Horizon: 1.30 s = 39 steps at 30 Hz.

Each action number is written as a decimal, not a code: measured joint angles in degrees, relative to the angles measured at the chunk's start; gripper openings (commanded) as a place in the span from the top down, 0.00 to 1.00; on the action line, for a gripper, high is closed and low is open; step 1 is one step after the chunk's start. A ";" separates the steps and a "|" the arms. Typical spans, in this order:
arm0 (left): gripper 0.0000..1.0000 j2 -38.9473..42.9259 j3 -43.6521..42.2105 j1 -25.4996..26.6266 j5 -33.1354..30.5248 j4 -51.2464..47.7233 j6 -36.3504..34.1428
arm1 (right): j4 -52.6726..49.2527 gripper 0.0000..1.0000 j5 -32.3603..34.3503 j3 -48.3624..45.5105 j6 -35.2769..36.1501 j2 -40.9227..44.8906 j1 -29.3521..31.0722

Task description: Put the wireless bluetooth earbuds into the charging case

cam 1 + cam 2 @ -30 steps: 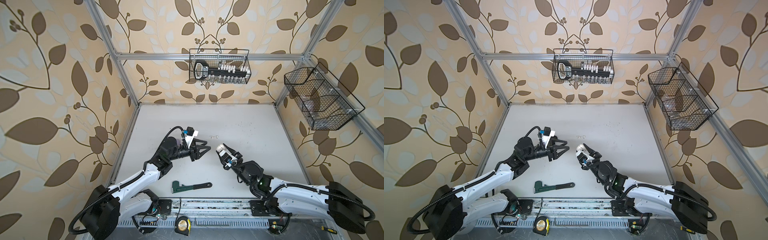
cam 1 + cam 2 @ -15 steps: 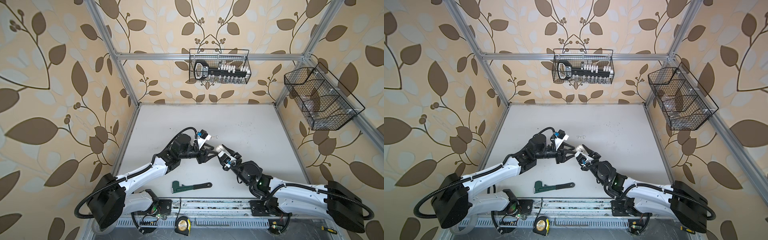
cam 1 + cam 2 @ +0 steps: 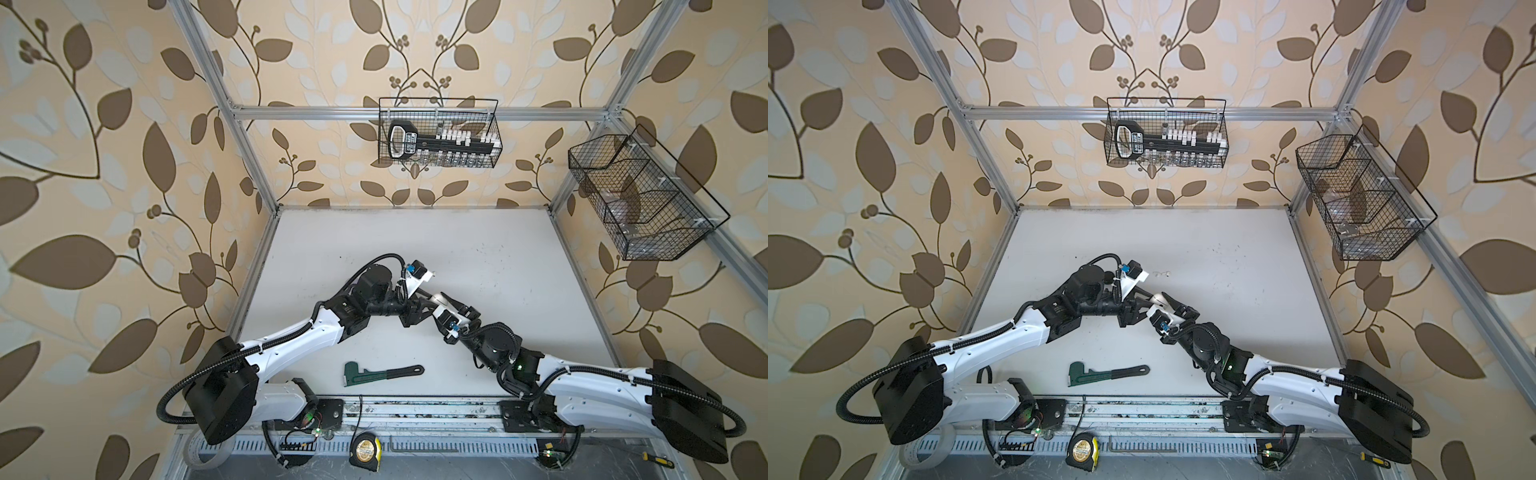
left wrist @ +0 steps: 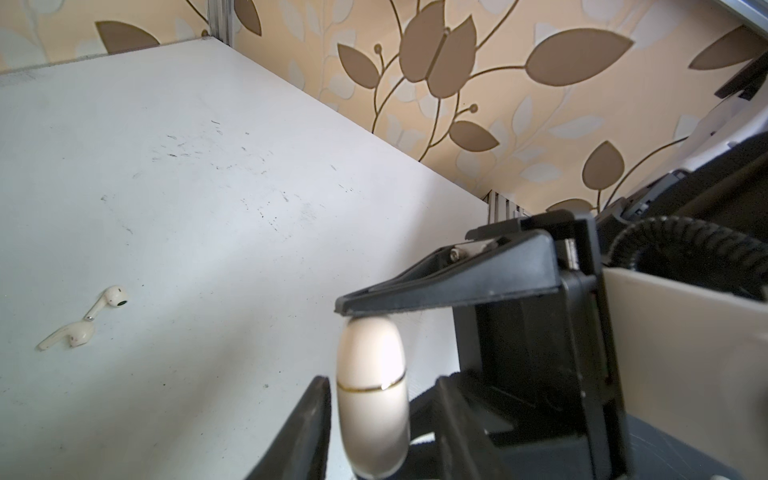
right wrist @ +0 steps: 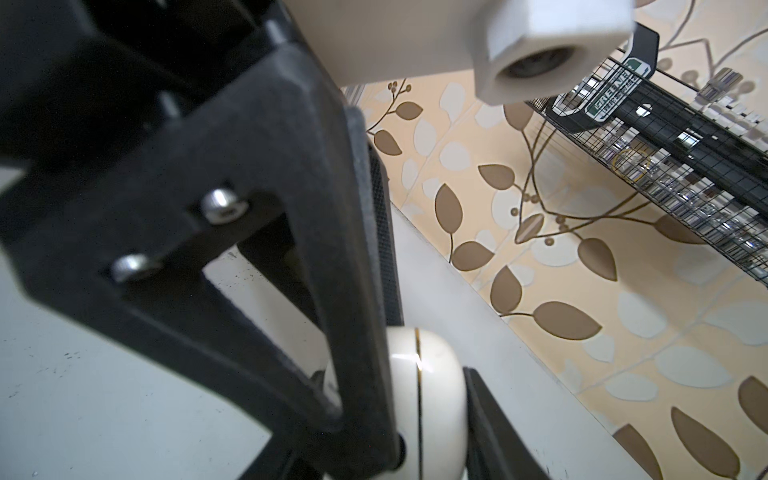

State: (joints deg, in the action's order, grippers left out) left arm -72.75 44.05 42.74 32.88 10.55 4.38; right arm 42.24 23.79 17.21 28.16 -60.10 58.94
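A white charging case [image 4: 372, 395] with a gold seam hangs above the table, closed, and my right gripper [image 5: 411, 395] is shut on it; it also shows in the right wrist view [image 5: 436, 395]. One right finger [image 4: 457, 286] presses on the end of the case. My left gripper [image 4: 384, 378] straddles the case's thin sides with narrow gaps, open. In both top views the two grippers meet mid-table around the case [image 3: 440, 299] [image 3: 1158, 298]. Two white wireless bluetooth earbuds [image 4: 112, 297] [image 4: 70, 336] lie loose on the table, ahead of the left gripper, off toward the back wall.
A green pipe wrench [image 3: 380, 373] lies near the front edge between the arm bases. A tape measure [image 3: 365, 451] sits on the front rail. Wire baskets hang on the back wall [image 3: 438, 137] and the right wall [image 3: 640, 199].
My left arm has swung right to meet the right gripper, and its jaws have come around the case and narrowed. The right gripper has kept its hold and barely moved.
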 measured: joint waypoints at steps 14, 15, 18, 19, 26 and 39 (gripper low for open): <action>0.70 -0.92 1.01 0.39 -1.38 -0.98 -1.14 | -0.50 0.74 1.29 0.00 0.00 0.13 0.22; 0.70 -0.92 1.07 0.42 -1.33 -1.03 -1.14 | -0.52 0.74 1.33 0.00 0.00 0.24 0.22; 0.71 -1.01 1.29 0.42 -1.16 -1.05 -1.16 | -0.70 0.74 1.36 0.00 0.02 0.59 0.22; 0.73 -1.07 1.38 0.42 -1.09 -1.09 -1.14 | -0.74 0.73 1.36 0.00 0.02 0.68 0.28; 0.93 -2.38 2.36 0.37 0.00 -1.36 -0.83 | -2.19 0.60 2.51 0.00 0.24 1.53 0.48; 1.00 0.39 -1.57 0.46 -4.66 3.41 -0.98 | -5.18 0.38 0.52 -0.02 -0.11 5.95 0.85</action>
State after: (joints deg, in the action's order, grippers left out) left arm -72.36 42.48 43.20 28.23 13.96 3.40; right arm 37.06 24.32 17.19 28.05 -54.15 59.79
